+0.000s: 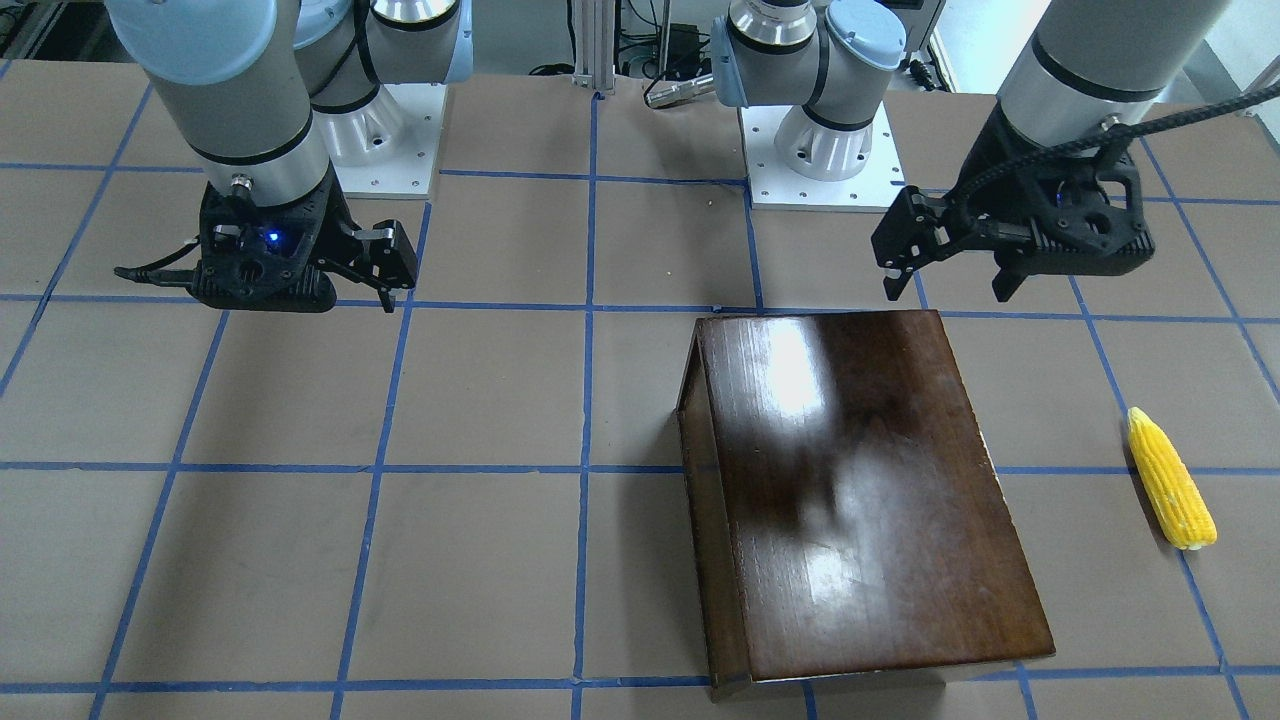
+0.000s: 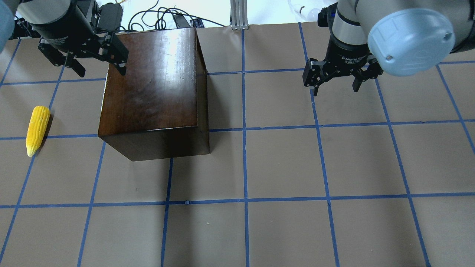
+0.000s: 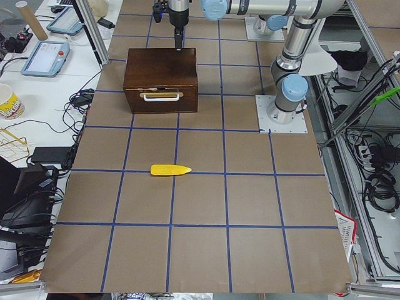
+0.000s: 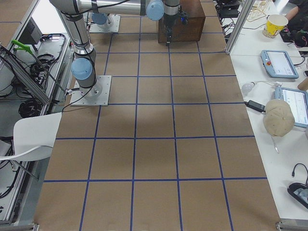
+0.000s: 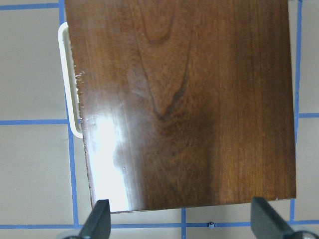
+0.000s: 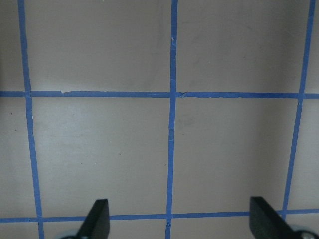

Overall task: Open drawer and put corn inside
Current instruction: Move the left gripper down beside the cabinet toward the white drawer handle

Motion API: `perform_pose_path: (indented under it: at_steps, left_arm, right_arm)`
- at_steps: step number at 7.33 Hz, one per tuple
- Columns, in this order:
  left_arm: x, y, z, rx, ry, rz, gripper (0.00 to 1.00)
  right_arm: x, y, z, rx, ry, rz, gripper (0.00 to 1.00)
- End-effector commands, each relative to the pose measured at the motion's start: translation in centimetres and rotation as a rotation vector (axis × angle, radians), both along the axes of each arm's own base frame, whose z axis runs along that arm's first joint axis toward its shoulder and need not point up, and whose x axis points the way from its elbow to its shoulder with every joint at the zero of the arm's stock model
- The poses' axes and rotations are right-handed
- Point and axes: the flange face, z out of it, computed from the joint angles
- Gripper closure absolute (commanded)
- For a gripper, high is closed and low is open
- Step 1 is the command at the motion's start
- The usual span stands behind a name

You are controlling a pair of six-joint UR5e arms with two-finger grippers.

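The dark-brown cabinet (image 2: pixel 156 85) stands on the table's left half. Its drawer (image 3: pixel 140 101) is closed; the front panel with a white handle (image 3: pixel 161 97) shows in the exterior left view. The handle (image 5: pixel 67 79) also shows in the left wrist view. The yellow corn (image 2: pixel 37 129) lies on the table to the left of the cabinet, but to its right in the front view (image 1: pixel 1170 478). My left gripper (image 2: pixel 100 70) is open and empty above the cabinet's far left edge. My right gripper (image 2: pixel 336 89) is open and empty over bare table at the far right.
The table (image 2: pixel 282 167) is brown with a grid of blue tape. Both arm bases (image 1: pixel 820 150) stand at the robot's edge. Tablets, cables and a cup (image 3: pixel 7 100) lie on side benches off the table.
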Motion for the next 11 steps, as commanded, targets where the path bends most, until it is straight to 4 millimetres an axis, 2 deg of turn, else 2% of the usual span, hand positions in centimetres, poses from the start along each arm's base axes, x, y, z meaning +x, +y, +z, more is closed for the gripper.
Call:
perform_pose_path:
  at_steps: [1, 2, 4, 6, 9, 10, 11]
  left_arm:
    - [7.5, -0.7, -0.6, 0.011, 0.004, 0.018, 0.00]
    - [10.8, -1.1, -1.8, 0.030, 0.016, 0.024, 0.00]
    - [15.4, -2.3, -4.7, 0.056, 0.063, 0.050, 0.00]
    - [18.1, -4.2, -7.8, 0.053, 0.135, 0.062, 0.00]
    - [19.7, -6.9, -13.0, 0.057, 0.236, 0.063, 0.00]
    - [19.4, -7.7, -14.3, 0.040, 0.305, 0.066, 0.00]
    - [19.8, -8.2, -15.3, 0.044, 0.313, 0.073, 0.00]
  right_arm:
    - [0.0, 0.0, 0.0, -0.001, 0.000, 0.000, 0.00]
    - [0.0, 0.0, 0.0, 0.000, 0.000, 0.000, 0.00]
    - [0.0, 0.0, -0.1, 0.002, 0.000, 0.000, 0.00]
    - [0.0, 0.0, 0.0, -0.001, 0.000, 0.000, 0.00]
    - [0.0, 0.0, 0.1, -0.001, 0.000, 0.000, 0.00]
    - [0.0, -0.1, -0.1, 0.000, 0.000, 0.000, 0.00]
    - [0.0, 0.0, 0.0, 0.000, 0.000, 0.000, 0.00]
